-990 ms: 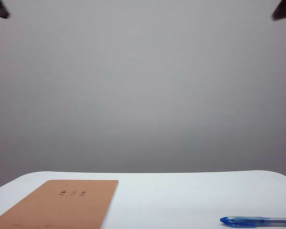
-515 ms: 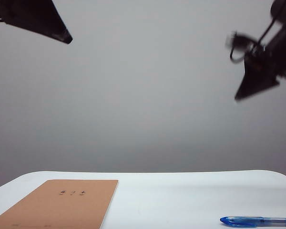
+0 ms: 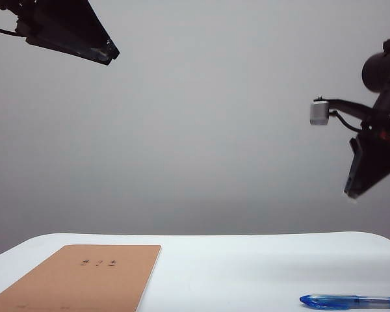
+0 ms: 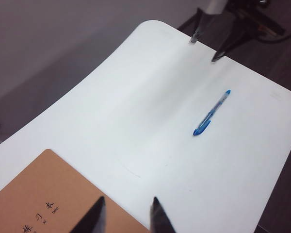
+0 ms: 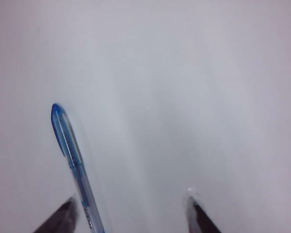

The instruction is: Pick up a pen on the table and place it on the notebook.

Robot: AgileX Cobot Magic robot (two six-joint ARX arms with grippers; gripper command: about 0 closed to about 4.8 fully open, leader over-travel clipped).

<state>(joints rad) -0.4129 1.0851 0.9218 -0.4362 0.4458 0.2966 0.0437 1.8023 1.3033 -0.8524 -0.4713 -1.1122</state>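
The blue pen (image 3: 351, 301) lies flat on the white table (image 3: 247, 266) at the front right. The tan notebook (image 3: 84, 279) lies at the front left. My left gripper (image 3: 107, 53) hangs high over the left side; in its wrist view it (image 4: 127, 206) is open, nothing between its fingers, above the notebook (image 4: 39, 189) corner. My right gripper (image 3: 351, 193) points down, well above the pen. In its wrist view it (image 5: 131, 208) is open, with the pen (image 5: 68, 141) on the table below, close to one finger (image 5: 63, 218). The left wrist view also shows the pen (image 4: 212, 112) and the right gripper (image 4: 206, 47).
A plain grey wall stands behind the table. The table's rounded far corners and edges (image 4: 150, 24) show in the left wrist view, with dark floor beyond. Bare white tabletop (image 4: 150, 121) lies between notebook and pen.
Both arms have come down from the upper corners into view. The right arm has dropped farther and tipped its gripper downward over the pen. Pen and notebook have not moved.
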